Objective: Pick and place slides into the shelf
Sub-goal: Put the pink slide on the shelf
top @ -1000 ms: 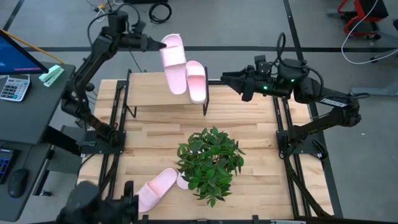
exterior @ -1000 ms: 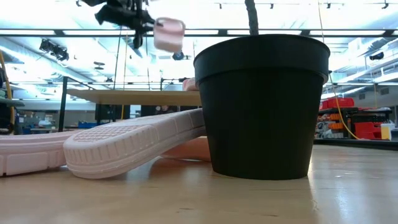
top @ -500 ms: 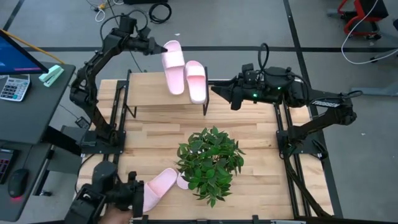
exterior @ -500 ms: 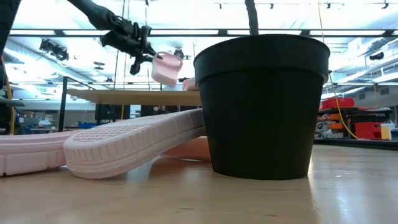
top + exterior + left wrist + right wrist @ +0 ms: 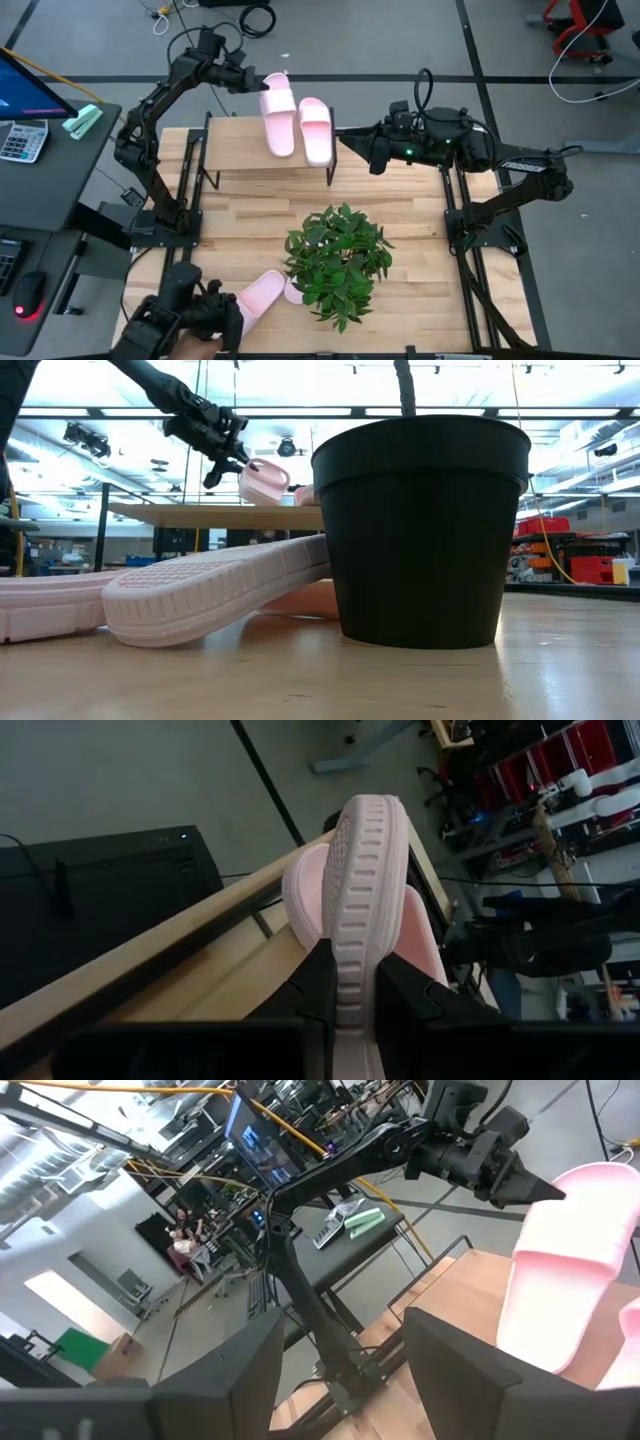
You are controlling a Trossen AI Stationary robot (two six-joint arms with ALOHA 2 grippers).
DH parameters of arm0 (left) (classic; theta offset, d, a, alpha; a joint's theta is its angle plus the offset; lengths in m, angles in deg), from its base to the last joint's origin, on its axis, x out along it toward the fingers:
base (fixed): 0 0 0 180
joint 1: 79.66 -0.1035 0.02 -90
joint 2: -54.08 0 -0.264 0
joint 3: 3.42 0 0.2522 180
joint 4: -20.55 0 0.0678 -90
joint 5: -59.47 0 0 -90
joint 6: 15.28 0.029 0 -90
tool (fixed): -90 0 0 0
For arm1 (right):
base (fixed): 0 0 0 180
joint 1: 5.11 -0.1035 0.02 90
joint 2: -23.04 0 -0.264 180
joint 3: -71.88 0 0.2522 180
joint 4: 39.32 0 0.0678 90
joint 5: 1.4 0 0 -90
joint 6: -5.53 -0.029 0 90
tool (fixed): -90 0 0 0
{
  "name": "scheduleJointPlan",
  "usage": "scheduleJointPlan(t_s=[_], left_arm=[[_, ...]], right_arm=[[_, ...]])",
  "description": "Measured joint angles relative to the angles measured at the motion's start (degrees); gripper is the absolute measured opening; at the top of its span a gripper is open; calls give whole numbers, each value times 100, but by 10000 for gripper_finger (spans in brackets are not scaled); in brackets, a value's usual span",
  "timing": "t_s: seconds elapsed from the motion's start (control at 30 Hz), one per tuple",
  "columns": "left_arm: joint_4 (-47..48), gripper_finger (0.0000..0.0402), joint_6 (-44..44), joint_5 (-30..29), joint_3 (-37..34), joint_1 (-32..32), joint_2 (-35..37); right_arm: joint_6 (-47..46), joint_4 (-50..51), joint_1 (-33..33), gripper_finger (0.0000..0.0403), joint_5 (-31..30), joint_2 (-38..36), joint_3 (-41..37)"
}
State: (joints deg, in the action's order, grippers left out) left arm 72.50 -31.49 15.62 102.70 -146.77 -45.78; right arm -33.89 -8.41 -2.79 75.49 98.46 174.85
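— Where are the slides?

— Two are at the shelf (image 5: 240, 148) along the desk's (image 5: 420, 255) far edge. One slide (image 5: 316, 130) lies flat on the board; the other, the held slide (image 5: 277, 113), hangs tilted just beside it, toe end pinched by the left claw (image 5: 256, 84). Two more sit near the desk's front edge, beside the potted plant (image 5: 338, 262) — one, the front slide (image 5: 252, 301), shows plainly, the other is mostly hidden under the leaves.

— And the left claw's grip?

— Clamped on the sole's edge; in the left wrist view both fingers (image 5: 318, 988) press the ribbed rim between them.

— The right claw?

— The right claw (image 5: 345, 141) hovers just past the shelf's right end, fingers spread, holding nothing.

— How will a slide handle?

— My guess is light, springy foam. It should squash a little under the fingers and not slip much, thanks to the ribbed tread. Gripped by one end it dangles and may swing, so setting it down flat needs care. The sole's rim or the wide strap look like the best places to take hold.
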Motion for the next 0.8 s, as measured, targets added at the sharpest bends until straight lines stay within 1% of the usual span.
scheduleJointPlan(t_s=[0.3, 0.53, 0.7, 0.8], left_arm=[[79, 46, -446, 18, 2, 255, 4], [-119, 46, -645, 6, 0, 258, 4], [-400, 46, -862, -135, 0, 276, 4], [-396, 46, -872, -243, 0, 290, 4]], right_arm=[[-2, 0, 0, 213, -44, 0, 0], [-1, 1, 0, 213, -42, 0, 0], [2, 4, 0, 213, -42, 0, 0], [2, 10, 0, 213, -41, -2, 0]])
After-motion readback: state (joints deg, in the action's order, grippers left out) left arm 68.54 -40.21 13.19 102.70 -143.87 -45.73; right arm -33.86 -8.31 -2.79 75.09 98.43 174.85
